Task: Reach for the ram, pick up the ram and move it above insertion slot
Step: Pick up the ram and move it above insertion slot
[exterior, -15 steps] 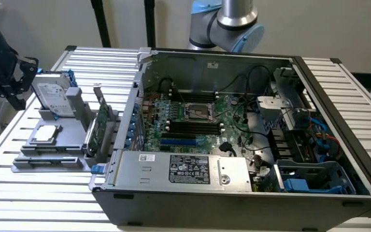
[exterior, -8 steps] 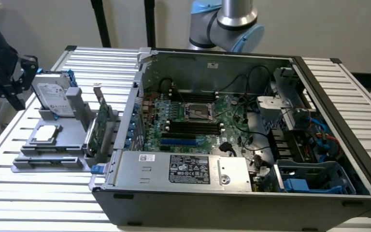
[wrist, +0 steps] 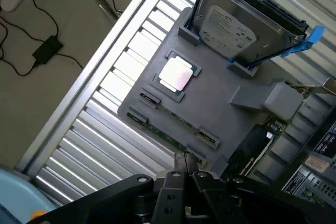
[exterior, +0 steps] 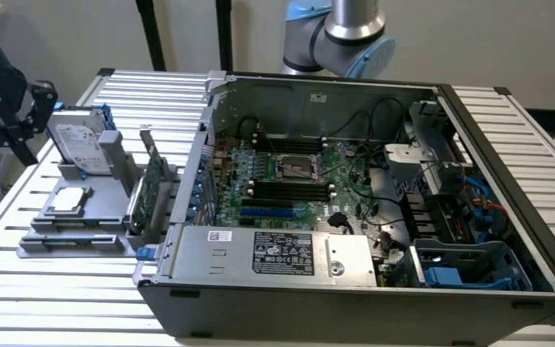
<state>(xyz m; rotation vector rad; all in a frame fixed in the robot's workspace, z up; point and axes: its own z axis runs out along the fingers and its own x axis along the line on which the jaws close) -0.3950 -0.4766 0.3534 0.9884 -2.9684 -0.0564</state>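
Gripper still away from the ram, not yet touching it.

The ram stands on its long edge in a slot at the rim of the grey holder. The CPU lies between it and the drive. In the exterior view the holder sits at about 9 o'clock from the open case, on the ribbed metal table. The gripper is still well away from the ram, and its jaws look closed together with nothing between them. I judge the ram to be light, thin and stiff but fragile: a narrow green board with small chips. The best hold is on the two flat faces near the middle, with gentle force, because a sideways push could crack it. The holder looks like matt plastic, and the drive has a shiny lid and blue rails.
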